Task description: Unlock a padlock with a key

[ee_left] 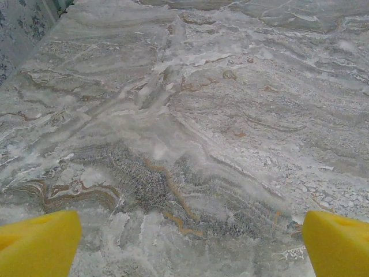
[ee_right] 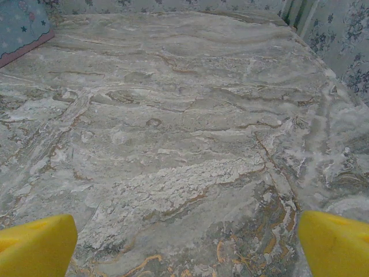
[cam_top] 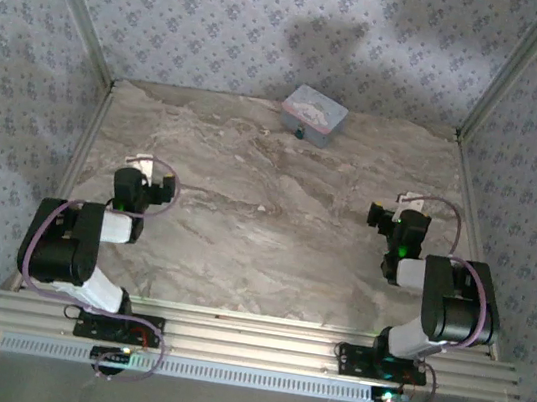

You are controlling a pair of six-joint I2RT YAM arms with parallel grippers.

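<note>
A small dark-blue spot that looks like the padlock (cam_top: 300, 133) sits at the front edge of the pale blue tin (cam_top: 313, 115) at the back of the table. I cannot make out the key. My left gripper (cam_top: 152, 171) hovers low over the left side of the table, far from the tin. It is open, and its yellow fingertips (ee_left: 37, 242) stand wide apart over bare marble. My right gripper (cam_top: 396, 208) is at the right side, also open, with only marble between its yellow fingertips (ee_right: 337, 242).
The marble-patterned tabletop (cam_top: 264, 231) is walled by patterned panels on the left, back and right. A corner of the tin (ee_right: 20, 26) shows at the upper left of the right wrist view. The arm bases stand on a rail (cam_top: 247, 344) at the near edge.
</note>
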